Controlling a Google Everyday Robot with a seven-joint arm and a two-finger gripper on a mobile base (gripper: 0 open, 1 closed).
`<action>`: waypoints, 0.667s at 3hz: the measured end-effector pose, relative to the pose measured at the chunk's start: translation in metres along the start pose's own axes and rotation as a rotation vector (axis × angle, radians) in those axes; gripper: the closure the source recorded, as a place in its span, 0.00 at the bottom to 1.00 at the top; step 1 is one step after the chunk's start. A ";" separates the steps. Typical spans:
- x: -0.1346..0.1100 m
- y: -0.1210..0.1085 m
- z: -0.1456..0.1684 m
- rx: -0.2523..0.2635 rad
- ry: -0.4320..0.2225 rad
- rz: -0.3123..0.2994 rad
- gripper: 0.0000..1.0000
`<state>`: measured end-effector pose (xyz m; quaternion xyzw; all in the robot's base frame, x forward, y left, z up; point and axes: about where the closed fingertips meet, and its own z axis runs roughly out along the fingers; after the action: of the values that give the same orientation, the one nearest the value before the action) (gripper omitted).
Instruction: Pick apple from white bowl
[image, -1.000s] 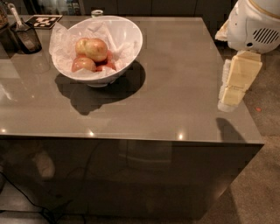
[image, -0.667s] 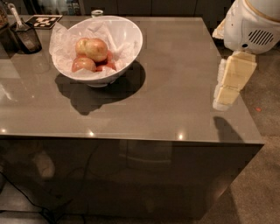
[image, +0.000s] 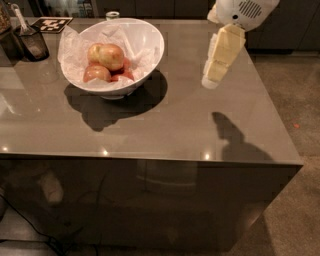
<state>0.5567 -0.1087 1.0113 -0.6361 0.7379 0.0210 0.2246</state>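
- The gripper (image: 211, 80) hangs above the right part of the bench (image: 165, 130), well apart from the white bowl (image: 152, 37); it carries nothing, and how wide it stands open cannot be told from this angle
- The apple (image: 112, 56) sits on top of the pile in the white bowl, resting against the redder apples (image: 97, 73) below and beside it (easiest to reach, but probably the least steady)
- Wrong fruit: the apples touch one another, so a descent aimed a little low or off to one side would likely close on a red one, or wedge between two
- Rolling: a glancing touch on the rounded top could nudge the apple down among its neighbours, and an off-centre grip on so smooth a skin may let it slip out
- Paper: the crumpled paper (image: 70, 47) stands up around the fruit and could be pinched together with the apple and dragged out
- Bowl: its sides slope down to a small foot, so a sideways approach that strikes the rim might tip it or slide it across the glossy bench toward the dark container (image: 31, 42) at the back left
- The safer course, I judge, is to cross at height and drop straight over the apple's crown
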 end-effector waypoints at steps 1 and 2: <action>0.000 0.000 0.000 0.000 0.000 0.000 0.00; -0.029 -0.020 0.015 -0.022 -0.034 -0.060 0.00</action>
<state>0.5831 -0.0805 1.0131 -0.6599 0.7143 0.0333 0.2306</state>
